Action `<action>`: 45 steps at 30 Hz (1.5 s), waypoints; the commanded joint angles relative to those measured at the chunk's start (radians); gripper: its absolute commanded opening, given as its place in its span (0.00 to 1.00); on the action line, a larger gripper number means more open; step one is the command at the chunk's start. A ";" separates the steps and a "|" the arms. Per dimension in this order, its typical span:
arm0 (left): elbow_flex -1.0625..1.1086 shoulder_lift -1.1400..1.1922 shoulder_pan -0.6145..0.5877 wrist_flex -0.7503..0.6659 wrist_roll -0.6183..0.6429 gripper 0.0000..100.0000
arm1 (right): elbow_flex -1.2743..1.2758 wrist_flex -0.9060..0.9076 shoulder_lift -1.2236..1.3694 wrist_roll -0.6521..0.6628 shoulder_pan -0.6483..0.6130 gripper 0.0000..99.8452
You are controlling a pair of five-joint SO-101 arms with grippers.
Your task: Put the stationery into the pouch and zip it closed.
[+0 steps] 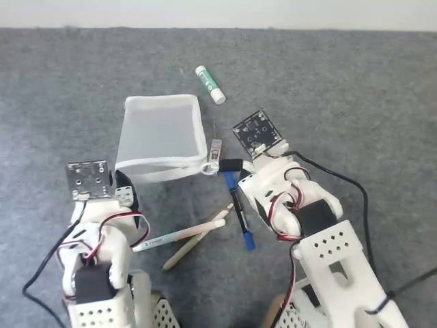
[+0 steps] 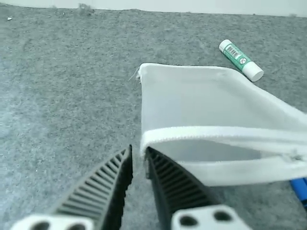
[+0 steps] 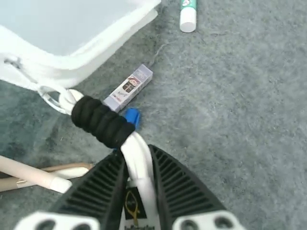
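The white mesh pouch (image 1: 160, 140) lies mid-table with its zipped mouth towards the arms. My left gripper (image 2: 139, 155) is shut on the corner of the pouch (image 2: 206, 110) rim, at its near left corner (image 1: 126, 183). My right gripper (image 3: 136, 158) is shut on a white cord strap with a black wrap (image 3: 103, 122), looped to the zipper pull ring (image 3: 53, 98). In the high view that gripper (image 1: 242, 172) is just right of the pouch's mouth. A blue pen (image 1: 240, 212) and two beige pens (image 1: 191, 236) lie in front of the pouch.
A green and white glue stick (image 1: 209, 84) lies behind the pouch, apart from it. A small printed case (image 3: 128, 88) rests beside the pouch's right corner. Grey carpet covers the table, with open room to the far left and far right.
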 commanded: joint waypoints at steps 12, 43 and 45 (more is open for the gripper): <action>0.114 -0.014 -0.005 -0.192 -0.005 0.20 | -0.201 0.179 -0.294 0.046 -0.165 0.01; 0.036 -0.018 -0.003 -0.097 -0.057 0.01 | -0.098 0.254 -0.429 0.089 -0.205 0.27; 0.013 -0.018 -0.040 -0.075 -0.055 0.01 | -0.101 0.272 -0.429 0.089 -0.203 0.30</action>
